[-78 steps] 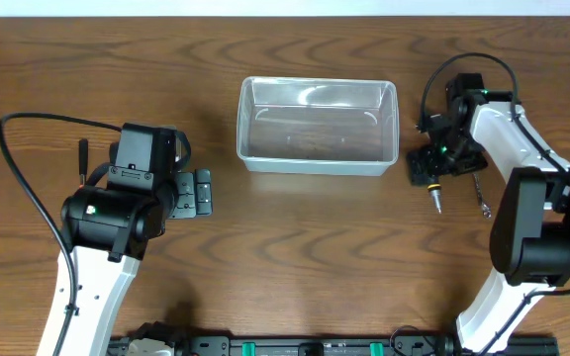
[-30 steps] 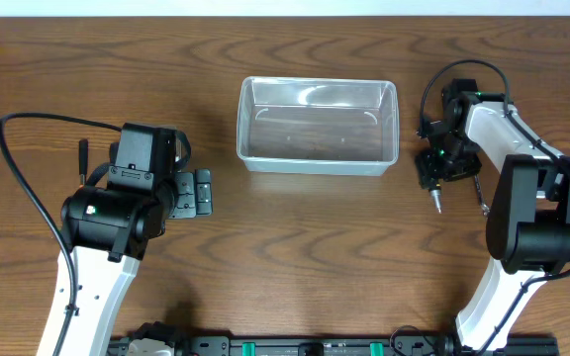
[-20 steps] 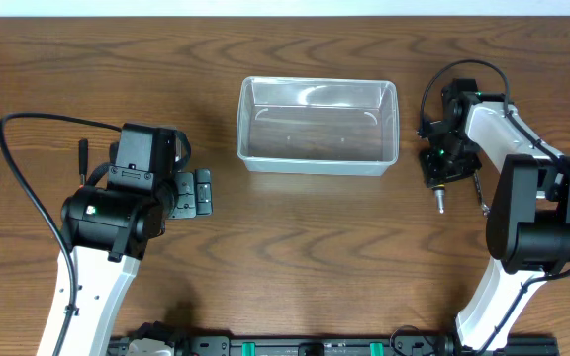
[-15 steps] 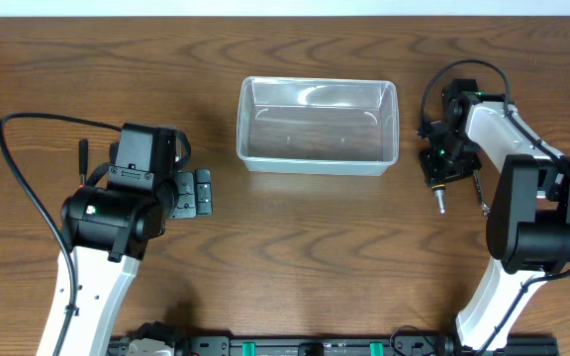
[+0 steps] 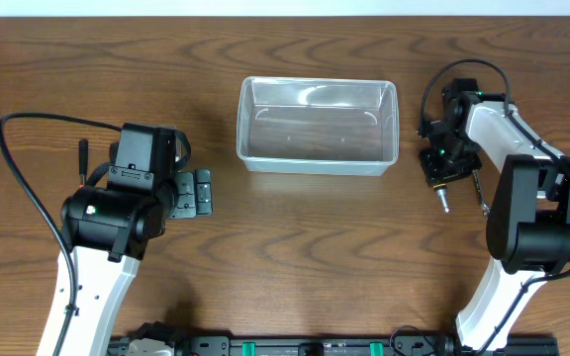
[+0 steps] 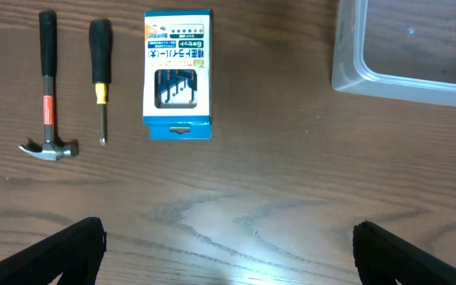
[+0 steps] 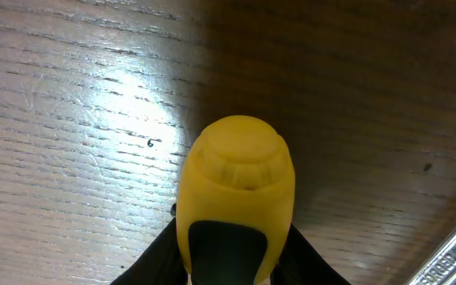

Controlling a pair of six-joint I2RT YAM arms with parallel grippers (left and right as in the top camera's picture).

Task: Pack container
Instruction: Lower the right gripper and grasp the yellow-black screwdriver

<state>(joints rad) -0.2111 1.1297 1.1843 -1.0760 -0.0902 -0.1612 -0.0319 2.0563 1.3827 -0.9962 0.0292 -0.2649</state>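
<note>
- The brown wooden desk [image 5: 315, 267] carries everything.
- The clear container [image 5: 317, 163] sits toward the far middle of the desk, upright, open side up, with nothing showing inside it.
- The left tool [image 5: 192, 193] hovers well apart from the container, off its left end and nearer the robot. Its fingers [image 6: 74, 245] are spread wide with nothing between them.
- The right tool [image 5: 440, 166] is just beside the container's right end, clear of the rim, and is clamped on a yellow-handled screwdriver [image 7: 237, 178].
- A blue-and-white box [image 6: 178, 75] lies flat, left of the container's corner in the left wrist view.
- A hammer [image 6: 47, 87] lies leftmost, head toward the camera.
- A black-handled screwdriver [image 6: 100, 71] lies between the hammer and the box, parallel to both.
- A metal wrench [image 5: 479, 194] lies just right of the held screwdriver.
</note>
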